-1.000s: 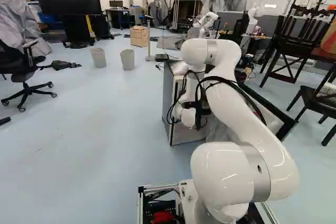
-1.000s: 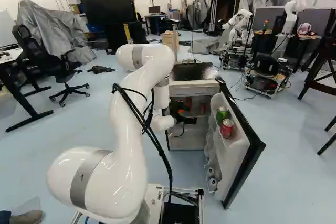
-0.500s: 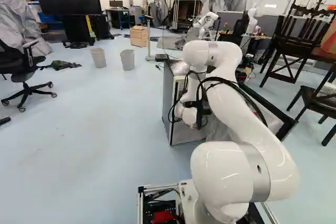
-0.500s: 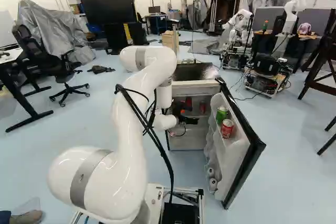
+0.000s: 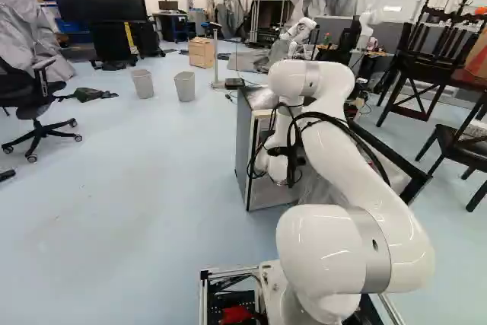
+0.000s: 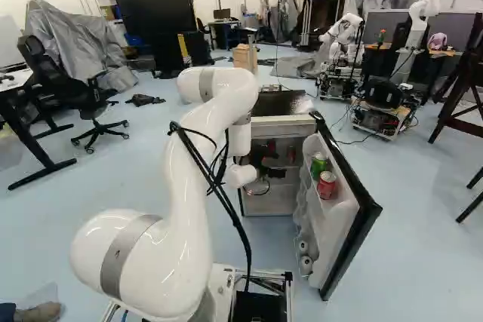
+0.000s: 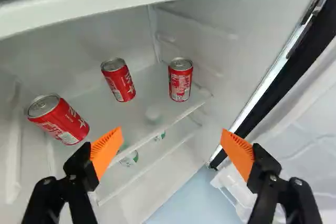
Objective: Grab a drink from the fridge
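Our black end effector [image 7: 171, 131] hangs released, orange-padded fingers [image 7: 106, 151] wide apart. Ahead of their gap — inside the open white fridge [image 6: 283, 129], right of centre in the right base view — we judge the likeliest red metal can [image 7: 180, 80] stands upright on the shelf [image 7: 144, 98].

From here the arm [image 6: 181, 164] hides part of the fridge [image 6: 281, 127]; the green-and-white things [image 7: 131, 158] inside show too little to name

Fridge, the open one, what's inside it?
Three red cans sit on a shelf. Beneath it, green-marked things show, too covered by that shelf's edge to identify. The door holds a green can, a red can and, lower down, two whitish things.
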Controlling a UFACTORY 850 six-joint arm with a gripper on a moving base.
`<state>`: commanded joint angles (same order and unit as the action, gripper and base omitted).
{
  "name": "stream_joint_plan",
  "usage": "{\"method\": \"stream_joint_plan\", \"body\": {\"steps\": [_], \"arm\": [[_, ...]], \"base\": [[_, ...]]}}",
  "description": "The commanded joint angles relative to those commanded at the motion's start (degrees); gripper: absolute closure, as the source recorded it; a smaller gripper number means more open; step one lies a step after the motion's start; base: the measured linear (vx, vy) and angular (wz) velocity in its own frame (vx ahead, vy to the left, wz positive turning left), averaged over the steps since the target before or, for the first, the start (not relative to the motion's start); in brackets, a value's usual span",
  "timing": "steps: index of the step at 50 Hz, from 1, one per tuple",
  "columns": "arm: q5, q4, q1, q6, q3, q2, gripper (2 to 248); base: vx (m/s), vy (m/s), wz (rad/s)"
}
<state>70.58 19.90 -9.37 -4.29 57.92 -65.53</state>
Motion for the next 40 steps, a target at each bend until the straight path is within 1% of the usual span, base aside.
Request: {"method": "stream_joint_plan", "body": {"steps": [10,27,40], "arm": [[-0.33,-2.43,-0.87,0.0,0.5,-0.25,3],[-0.42,-4.93,-2.57,0.0,1.94,-0.97,3],[-0.42,-5.7,-3.66,0.0,4.98,-3.62,3]], "base": [[0.0,0.0,0.0],[0.0,0.0,0.0],[0.0,0.0,0.0]]}}
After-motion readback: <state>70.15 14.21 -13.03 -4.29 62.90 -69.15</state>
